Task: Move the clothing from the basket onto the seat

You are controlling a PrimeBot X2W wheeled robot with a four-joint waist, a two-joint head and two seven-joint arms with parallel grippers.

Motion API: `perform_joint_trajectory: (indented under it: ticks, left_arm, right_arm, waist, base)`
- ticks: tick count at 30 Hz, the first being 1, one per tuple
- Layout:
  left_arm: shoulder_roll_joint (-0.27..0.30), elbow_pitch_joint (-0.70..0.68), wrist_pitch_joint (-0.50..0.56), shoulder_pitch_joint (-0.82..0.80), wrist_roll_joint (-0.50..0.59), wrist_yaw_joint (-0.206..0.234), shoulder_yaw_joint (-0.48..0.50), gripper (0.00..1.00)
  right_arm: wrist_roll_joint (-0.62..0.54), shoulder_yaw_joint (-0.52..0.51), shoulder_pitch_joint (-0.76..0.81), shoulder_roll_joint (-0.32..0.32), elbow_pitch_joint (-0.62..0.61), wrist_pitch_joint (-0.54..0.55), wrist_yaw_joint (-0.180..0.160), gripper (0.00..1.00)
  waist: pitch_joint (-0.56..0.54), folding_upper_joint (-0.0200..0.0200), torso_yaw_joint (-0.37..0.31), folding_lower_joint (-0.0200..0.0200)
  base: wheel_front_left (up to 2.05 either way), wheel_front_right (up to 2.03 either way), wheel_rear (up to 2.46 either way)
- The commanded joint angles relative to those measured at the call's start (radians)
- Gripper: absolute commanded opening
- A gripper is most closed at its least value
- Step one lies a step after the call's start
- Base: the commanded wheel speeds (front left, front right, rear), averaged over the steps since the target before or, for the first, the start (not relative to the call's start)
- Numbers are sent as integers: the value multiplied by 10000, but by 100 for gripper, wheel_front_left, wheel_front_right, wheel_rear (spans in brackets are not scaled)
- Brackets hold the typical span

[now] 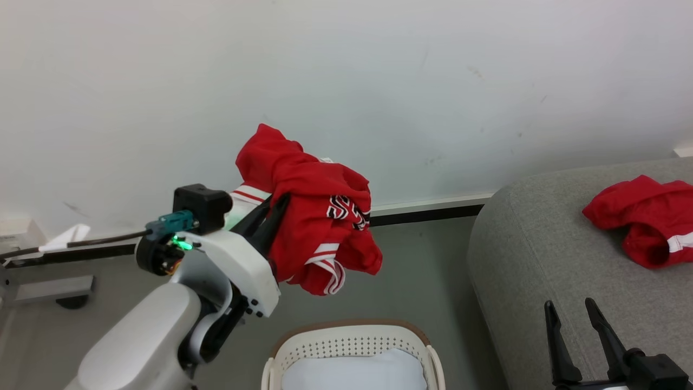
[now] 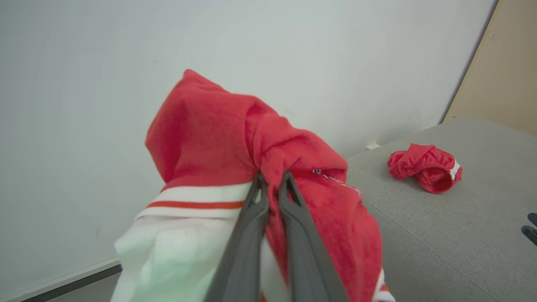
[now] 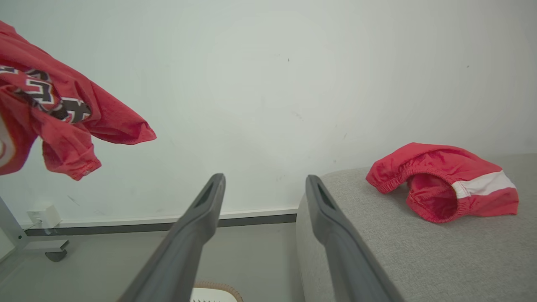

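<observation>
Now our left gripper (image 2: 273,176) clamps a shirt (image 1: 308,216) at eleven o'clock from the basket (image 1: 346,342); our right gripper (image 1: 569,303) gapes empty, shorts (image 1: 644,216) on the seat (image 1: 520,260) at one o'clock.

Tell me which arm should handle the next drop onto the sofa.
Right. The left gripper is shut on the red-and-white garment, which hangs clear of the basket, beside the sofa. The right gripper is open and empty.
</observation>
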Motion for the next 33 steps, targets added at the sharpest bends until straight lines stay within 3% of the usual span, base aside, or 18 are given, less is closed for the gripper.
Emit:
perform_joint_trajectory:
  ticks: [1,10,17,23,33]
  left_arm:
    - [101,-107,41,140,-111,46,30,0]
    - [293,-751,243,395,-122,307,2,0]
    - [225,-897,252,391,-76,382,-62,0]
    - [4,-925,224,242,-98,303,-209,0]
    - [-452,-753,309,-35,-58,57,-615,0]
  right_arm:
    - [-66,2,93,-26,-45,5,-22,100]
    - [-977,735,-358,-103,-478,5,-22,100]
    - [-911,2658,-1406,-1106,-476,7,-22,100]
    - [-832,4405,-2709,-1623,353,7,-22,100]
    - [-771,6354,-4691,-662,2285,7,-24,100]
  waist:
    - [3,-1,-4,3]
    - [49,-1,2,3]
    - [36,-1,31,3]
    - [23,-1,242,3]
    - [53,-1,601,3]
  base:
    - [0,0,0]
    - [0,0,0]
    - [0,0,0]
    - [0,0,0]
    - [0,0,0]
